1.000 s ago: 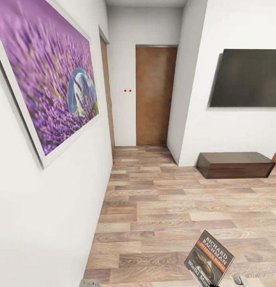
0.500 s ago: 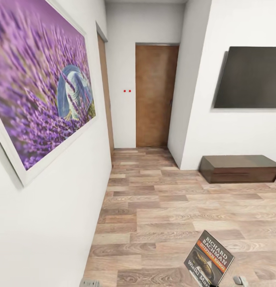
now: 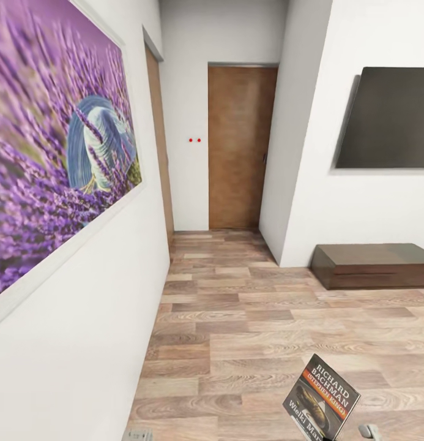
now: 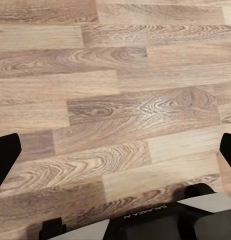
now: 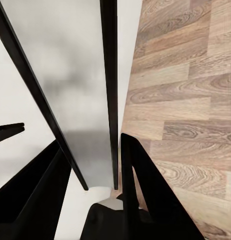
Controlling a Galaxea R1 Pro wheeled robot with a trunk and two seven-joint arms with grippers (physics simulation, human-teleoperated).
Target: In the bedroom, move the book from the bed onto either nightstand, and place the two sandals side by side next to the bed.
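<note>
Right jaws clamped on the book edge, book held upright between them above the plank floor, left jaws spread wide over bare floor

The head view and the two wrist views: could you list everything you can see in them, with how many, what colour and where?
book: one, dark cover with orange band and white lettering, held up at the lower right of the head view
painting: one, purple flowers in a white frame, on the left wall
door: one, brown wood, at the end of the hallway
television: one, black, on the right wall
bench: one, dark brown, on the floor below the television
red dots: two, on the far white wall beside the door
floor: wood planks, light brown
left gripper: black fingers apart, nothing between them
right gripper: black fingers closed on the book's edge
</note>
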